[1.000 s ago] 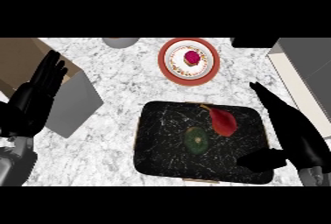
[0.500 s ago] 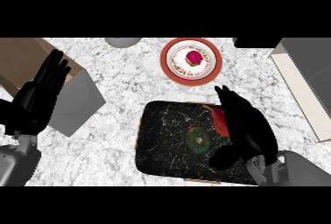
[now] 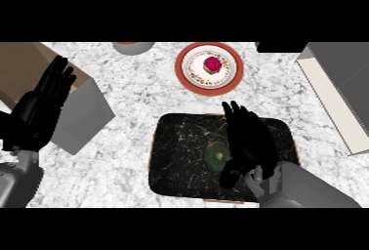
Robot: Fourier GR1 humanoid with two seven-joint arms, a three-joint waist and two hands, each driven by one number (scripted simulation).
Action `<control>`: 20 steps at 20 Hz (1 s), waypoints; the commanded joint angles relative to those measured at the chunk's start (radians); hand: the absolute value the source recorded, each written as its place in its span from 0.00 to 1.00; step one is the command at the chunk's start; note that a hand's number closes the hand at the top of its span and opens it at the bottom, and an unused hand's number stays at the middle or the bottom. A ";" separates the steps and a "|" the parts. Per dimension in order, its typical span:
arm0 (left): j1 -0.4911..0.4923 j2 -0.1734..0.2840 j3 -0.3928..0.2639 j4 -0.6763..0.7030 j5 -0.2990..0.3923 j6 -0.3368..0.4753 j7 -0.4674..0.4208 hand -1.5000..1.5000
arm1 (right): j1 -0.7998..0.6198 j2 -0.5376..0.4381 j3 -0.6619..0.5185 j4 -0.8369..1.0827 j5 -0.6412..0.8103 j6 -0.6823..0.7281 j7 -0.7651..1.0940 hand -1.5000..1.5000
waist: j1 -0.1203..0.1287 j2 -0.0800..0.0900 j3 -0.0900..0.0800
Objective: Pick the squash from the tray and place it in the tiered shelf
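A dark marbled tray [image 3: 178,168] lies on the counter's middle front. On it sits a round green squash [image 3: 214,153] with a paler centre. My right hand [image 3: 249,141] hovers flat over the tray just right of the squash, open, with its fingers straight and pointing away from me and its thumb [image 3: 229,178] below the squash. The hand hides whatever lies under it. A grey and cream shelf unit [image 3: 338,100] stands at the right edge. My left hand [image 3: 39,110] rests open at the left edge, fingers up.
A red-rimmed plate [image 3: 186,78] with a dark red piece of food [image 3: 212,64] sits behind the tray. A grey slab [image 3: 81,119] and a brown surface [image 3: 22,63] lie at the left. A grey bowl [image 3: 133,46] stands at the back.
My right hand has swept left from the tray's right edge to over its middle, now covering the red item that showed beside the squash. The left hand has barely moved.
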 commanded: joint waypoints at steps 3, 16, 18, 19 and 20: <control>0.028 -0.014 0.001 0.078 -0.012 0.002 0.013 0.50 | -0.023 0.092 -0.005 0.050 0.039 0.085 0.243 0.00 | -0.010 0.012 -0.013; 0.022 -0.072 -0.023 0.084 -0.056 0.023 0.008 0.50 | 0.063 0.211 -0.006 0.123 0.182 0.071 0.204 0.00 | -0.020 0.015 -0.012; 0.055 -0.069 -0.011 0.084 -0.047 -0.003 -0.020 0.50 | 0.054 0.216 -0.040 0.150 0.182 0.087 0.184 0.00 | -0.011 0.016 -0.012; 0.032 -0.042 0.017 0.085 -0.018 -0.027 0.012 0.50 | 0.086 0.224 -0.019 0.173 0.196 0.069 0.155 0.00 | -0.009 0.017 -0.011; 0.010 -0.050 -0.001 0.058 -0.039 -0.002 0.043 0.50 | 0.079 0.235 -0.033 0.182 0.197 0.080 0.157 0.00 | -0.007 0.016 -0.011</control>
